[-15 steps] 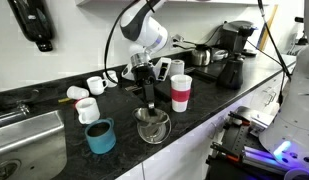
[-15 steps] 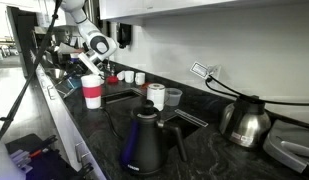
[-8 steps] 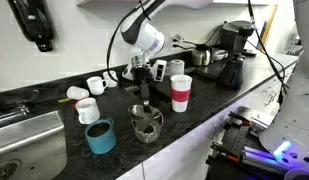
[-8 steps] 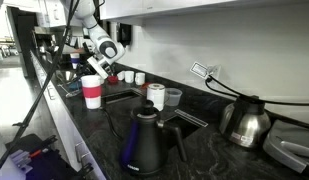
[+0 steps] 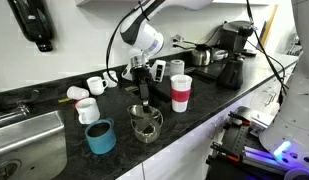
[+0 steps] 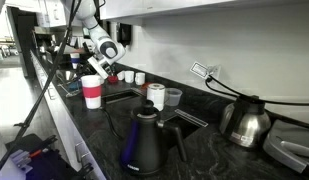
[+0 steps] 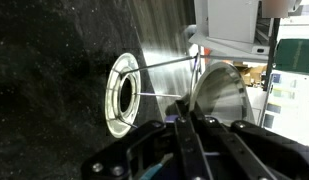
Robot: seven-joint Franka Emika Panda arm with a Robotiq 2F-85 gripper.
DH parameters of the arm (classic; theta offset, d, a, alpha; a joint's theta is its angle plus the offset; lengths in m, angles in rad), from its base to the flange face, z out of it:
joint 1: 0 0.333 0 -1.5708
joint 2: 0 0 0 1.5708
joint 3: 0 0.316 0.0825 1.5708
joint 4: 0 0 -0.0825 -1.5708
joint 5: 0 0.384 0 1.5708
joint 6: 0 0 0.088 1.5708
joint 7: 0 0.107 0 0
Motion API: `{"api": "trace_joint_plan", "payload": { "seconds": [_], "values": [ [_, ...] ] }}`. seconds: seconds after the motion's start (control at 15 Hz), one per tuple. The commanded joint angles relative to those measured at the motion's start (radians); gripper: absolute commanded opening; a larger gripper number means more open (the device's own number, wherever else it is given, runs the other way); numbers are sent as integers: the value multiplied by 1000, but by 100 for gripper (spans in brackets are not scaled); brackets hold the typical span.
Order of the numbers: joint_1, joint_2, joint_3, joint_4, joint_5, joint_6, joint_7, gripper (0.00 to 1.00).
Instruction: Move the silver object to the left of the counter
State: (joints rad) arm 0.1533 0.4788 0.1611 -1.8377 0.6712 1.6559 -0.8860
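The silver object [image 5: 146, 123], a shiny metal funnel-shaped cup, sits at the front of the black speckled counter [image 5: 209, 112], between the blue mug and the red-and-white cup. My gripper [image 5: 144, 103] reaches down from above and is shut on its rim. In the wrist view the closed fingers [image 7: 194, 112] pinch the thin edge of the silver object [image 7: 222, 98], and a round metal ring of it shows further out. In an exterior view the gripper [image 6: 95, 68] is behind the red-and-white cup, and the silver object shows left of that cup.
A blue mug [image 5: 100, 136] stands just left of the silver object and a red-and-white cup [image 5: 181, 93] just right. White cups [image 5: 86, 108] sit behind. The steel sink [image 5: 24, 140] is at far left. A coffee machine [image 5: 230, 52] and kettles [image 6: 144, 140] stand further along.
Over the last second my gripper moved the silver object slightly left, toward the blue mug. In the last half second nothing has visibly moved.
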Motion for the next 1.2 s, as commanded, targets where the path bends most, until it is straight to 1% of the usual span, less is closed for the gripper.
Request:
{"api": "trace_joint_plan", "payload": {
  "seconds": [0.0, 0.07, 0.13, 0.4, 0.67, 0.73, 0.8, 1.0, 1.13],
  "values": [
    [-20, 4, 20, 0, -6, 10, 7, 32],
    [-22, 10, 17, 2, -7, 13, 10, 34],
    [-24, 16, 15, 2, -7, 19, 11, 39],
    [-42, 55, 4, 4, -11, 57, 23, 69],
    [-65, 69, 4, 6, -8, 88, 27, 95],
    [-69, 65, 5, 7, -9, 87, 29, 99],
    [-72, 63, 5, 8, -8, 86, 31, 100],
    [-74, 55, 5, 10, -9, 88, 41, 100],
    [-73, 41, 3, 7, -7, 115, 37, 100]
  ]
}}
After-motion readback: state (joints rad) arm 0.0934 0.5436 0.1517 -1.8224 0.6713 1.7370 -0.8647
